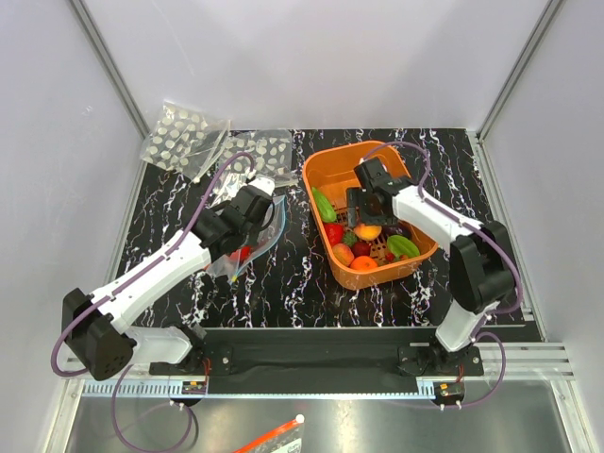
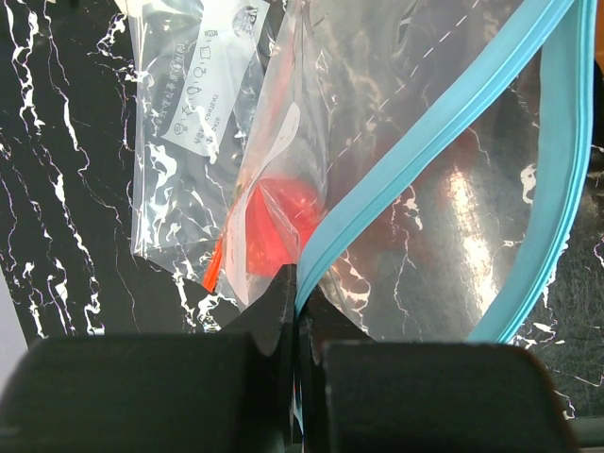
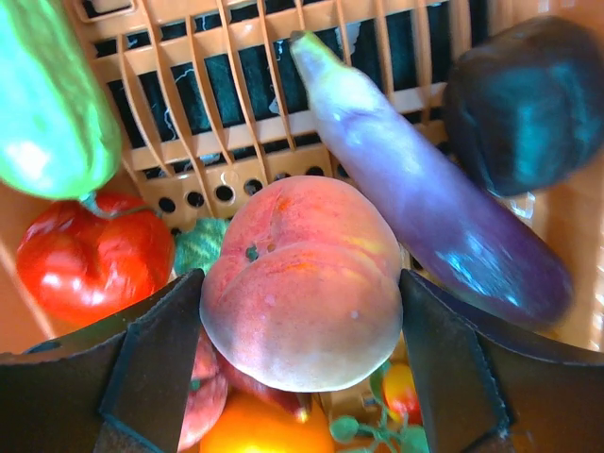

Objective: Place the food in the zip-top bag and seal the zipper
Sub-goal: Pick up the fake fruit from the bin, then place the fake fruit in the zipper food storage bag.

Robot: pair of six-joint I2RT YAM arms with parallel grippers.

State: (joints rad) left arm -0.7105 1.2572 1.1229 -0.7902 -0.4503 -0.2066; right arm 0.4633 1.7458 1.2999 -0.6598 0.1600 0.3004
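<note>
The zip-top bag point(image 1: 253, 243) lies left of the basket with a red food piece point(image 2: 281, 219) inside. My left gripper point(image 2: 300, 300) is shut on its teal-blue zipper point(image 2: 427, 142), and the mouth gapes open to the right. In the top view the left gripper point(image 1: 265, 210) sits at the bag's far end. My right gripper point(image 3: 302, 294) is inside the orange basket point(image 1: 313, 181) with both fingers against a peach-orange fruit point(image 3: 300, 283). In the top view this gripper point(image 1: 366, 217) is just above the peach point(image 1: 368, 231). Purple eggplant point(image 3: 429, 212), dark plum point(image 3: 528, 104), green piece point(image 3: 52, 104) and red piece point(image 3: 90, 255) lie around it.
Another clear bag with printing point(image 2: 189, 113) and a red strip point(image 2: 215, 269) lies under the zip-top bag. Clear packets with white dots point(image 1: 184, 137) sit at the back left. White walls enclose the black marbled table point(image 1: 293, 283). A red-strip bag point(image 1: 274, 436) lies below the front rail.
</note>
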